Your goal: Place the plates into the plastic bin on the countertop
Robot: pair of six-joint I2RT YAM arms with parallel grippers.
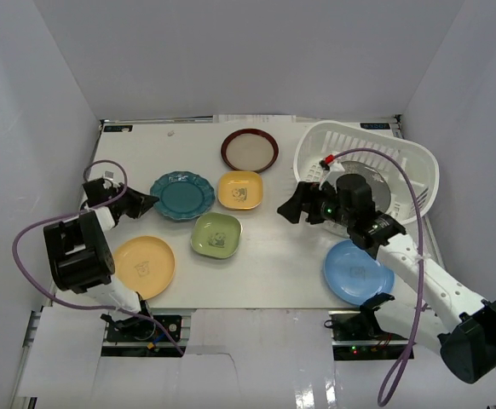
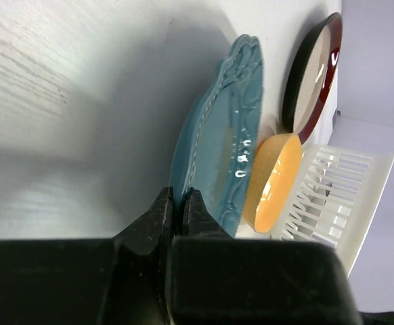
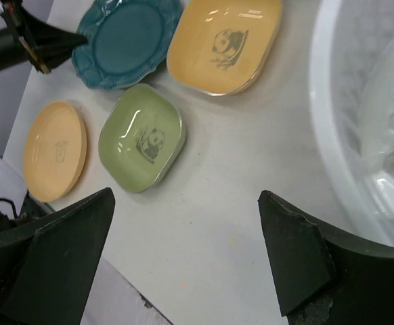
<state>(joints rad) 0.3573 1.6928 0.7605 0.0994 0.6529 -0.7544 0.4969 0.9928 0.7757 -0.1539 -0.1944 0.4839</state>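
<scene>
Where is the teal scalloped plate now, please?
In the top view the teal plate lies left of centre on the countertop, beside the yellow square plate, with the left gripper closed on its left rim.

Bright, even light; glare on teal plate [image 2: 241, 152]; wrist foregrounds seemingly defocused.
</scene>
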